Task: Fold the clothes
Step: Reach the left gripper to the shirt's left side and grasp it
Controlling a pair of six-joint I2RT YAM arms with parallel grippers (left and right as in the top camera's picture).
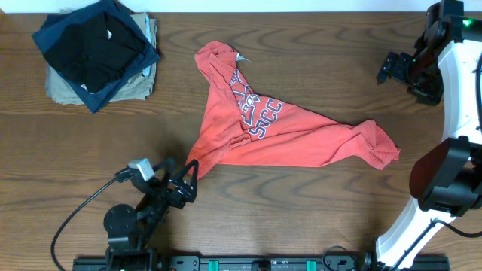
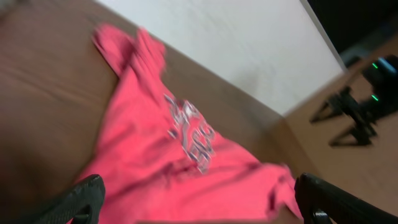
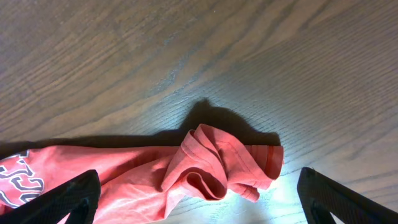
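Splaying wide and pinching nothing on the left gripper (image 1: pixel 193 179), sitting at the near corner of the coral-red T-shirt (image 1: pixel 279 135), lying rumpled midway across the brown wood-grain table (image 1: pixel 316 45), showing white navy-edged lettering (image 1: pixel 260 113) too creased for reading, bordering a white wall (image 2: pixel 236 43), gaping likewise on the right gripper (image 1: pixel 384 69), well apart.

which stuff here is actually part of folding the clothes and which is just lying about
Part of the job:
- coral-red T-shirt, lying crumpled and unfolded

Just lying about:
- black and navy garments
- khaki-beige garment beneath them, one stack at the side
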